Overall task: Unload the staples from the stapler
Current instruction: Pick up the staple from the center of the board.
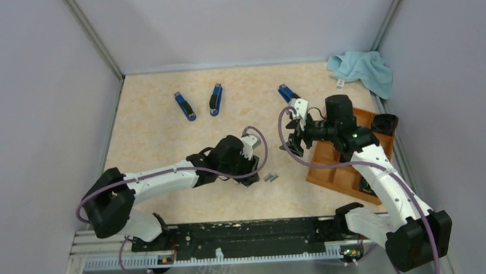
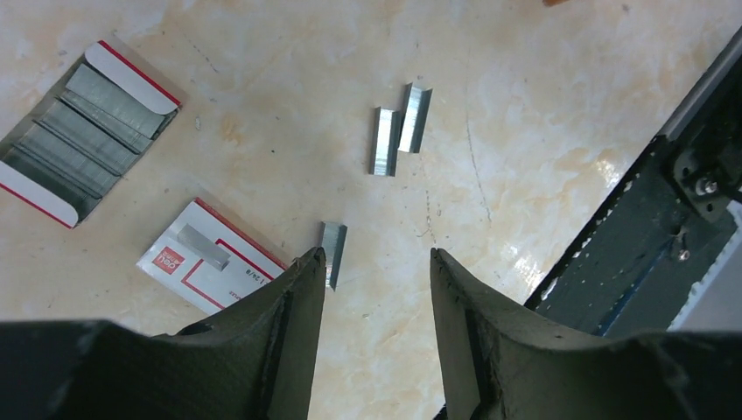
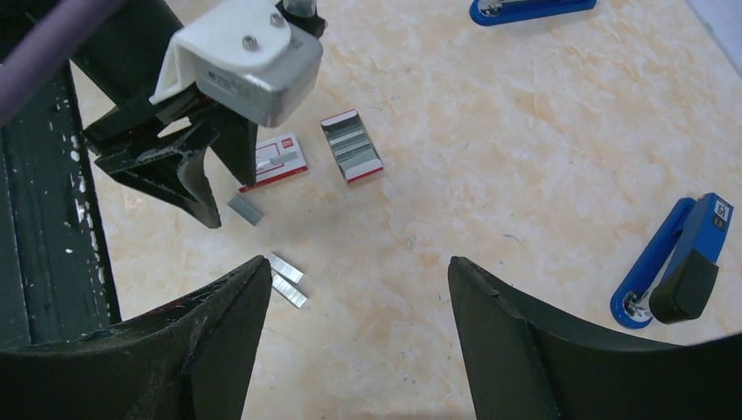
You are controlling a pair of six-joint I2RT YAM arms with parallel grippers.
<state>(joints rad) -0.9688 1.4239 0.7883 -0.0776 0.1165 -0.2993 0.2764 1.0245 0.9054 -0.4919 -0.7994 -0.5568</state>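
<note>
Marbled tabletop [image 2: 542,96], staples [image 2: 333,252] below the left fingers [image 2: 302,302], ungripped.

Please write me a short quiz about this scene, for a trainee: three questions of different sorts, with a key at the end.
1. True or false: the right gripper holds a stapler.
2. How many blue staplers does the top view show?
3. Where does the pair of staple strips lie? A) on the table B) inside a stapler C) in the right gripper.
Key: 1 false, its jaws are open and empty; 2 three; 3 A.
</note>
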